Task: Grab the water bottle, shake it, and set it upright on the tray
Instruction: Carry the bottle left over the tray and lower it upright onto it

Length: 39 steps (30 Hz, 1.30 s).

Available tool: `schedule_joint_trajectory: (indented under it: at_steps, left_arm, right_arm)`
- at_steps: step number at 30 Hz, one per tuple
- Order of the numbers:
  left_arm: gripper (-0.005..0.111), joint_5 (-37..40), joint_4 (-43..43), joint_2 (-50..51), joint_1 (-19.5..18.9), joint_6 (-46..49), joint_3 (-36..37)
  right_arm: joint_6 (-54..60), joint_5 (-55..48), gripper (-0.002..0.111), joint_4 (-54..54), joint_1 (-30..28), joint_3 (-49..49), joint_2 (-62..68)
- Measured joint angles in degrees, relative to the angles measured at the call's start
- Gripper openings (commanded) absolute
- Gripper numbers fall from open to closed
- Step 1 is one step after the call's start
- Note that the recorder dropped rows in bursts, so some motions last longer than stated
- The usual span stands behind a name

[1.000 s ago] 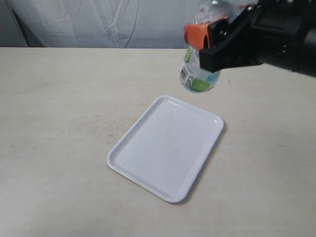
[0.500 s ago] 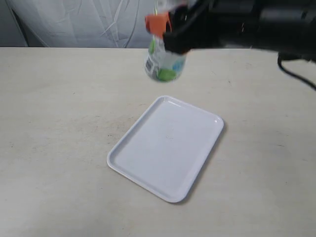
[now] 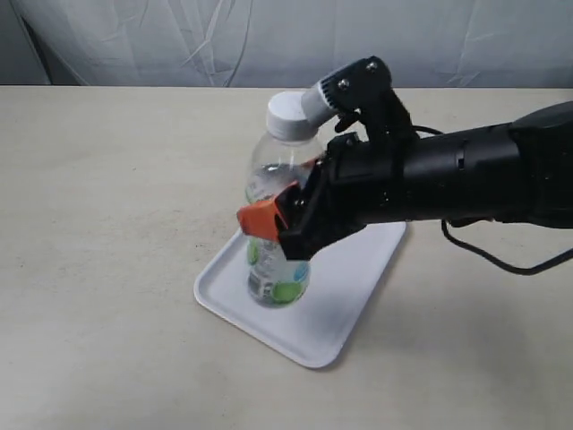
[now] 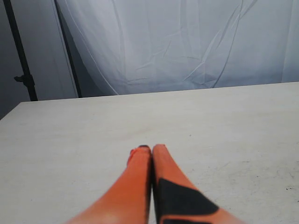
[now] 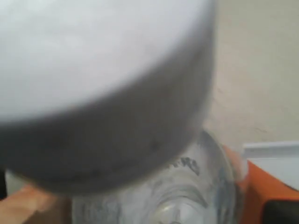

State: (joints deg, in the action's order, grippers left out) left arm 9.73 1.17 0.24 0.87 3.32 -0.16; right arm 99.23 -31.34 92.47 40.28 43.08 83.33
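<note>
The water bottle (image 3: 271, 184) is seen roughly upright in the air above the tray (image 3: 345, 309), with its base not yet set down. Its white cap (image 3: 290, 115) is screwed on, and the white-and-green label (image 3: 279, 285) is seen low on the clear body. The bottle is gripped around its middle by the right fingers (image 3: 262, 218). One orange finger is pressed against the side facing the camera, while the other is hidden behind the bottle. The black right arm (image 3: 448, 184) is stretched in from the right, above the tray's far half. The tray is laid flat on the pale surface (image 3: 107, 197) and is set diagonally in the exterior view.

In the right wrist view the blurred cap fills most of the picture. The clear shoulder is seen beneath it, with orange finger parts at both sides.

The left fingers (image 4: 140, 170) are pressed together with nothing held between them. They are pointed out over bare surface towards a white cloth backdrop (image 4: 187, 42).
</note>
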Motion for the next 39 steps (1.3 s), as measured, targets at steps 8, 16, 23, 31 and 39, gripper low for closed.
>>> schedule_joint_trajectory:
  at_steps: [8, 16, 23, 31, 39]
  left_arm:
    - [0.002, 0.0, 0.0, 0.0, 0.0, 0.0, 0.0]
    - [0.002, 0.0, 0.0, 0.0, 0.0, 0.0, 0.0]
    - [0.002, 0.0, 0.0, 0.0, 0.0, 0.0, 0.0]
    - [0.002, 0.0, 0.0, 0.0, 0.0, 0.0, 0.0]
    - [0.002, 0.0, 0.0, 0.0, 0.0, 0.0, 0.0]
  right_arm:
    - [-13.8, 18.3, -0.001, -4.3, -1.0, 1.5, -1.8]
    - [-20.9, 32.8, -0.001, -10.9, -0.5, 2.2, -1.8]
    - [-21.0, 24.3, -0.001, -13.1, 0.1, 2.2, -2.5]
    - [-19.3, 24.3, -0.001, -13.2, -0.1, 2.2, -2.1]
    - [-12.4, 25.2, -0.001, -9.5, 0.1, 5.6, 1.8]
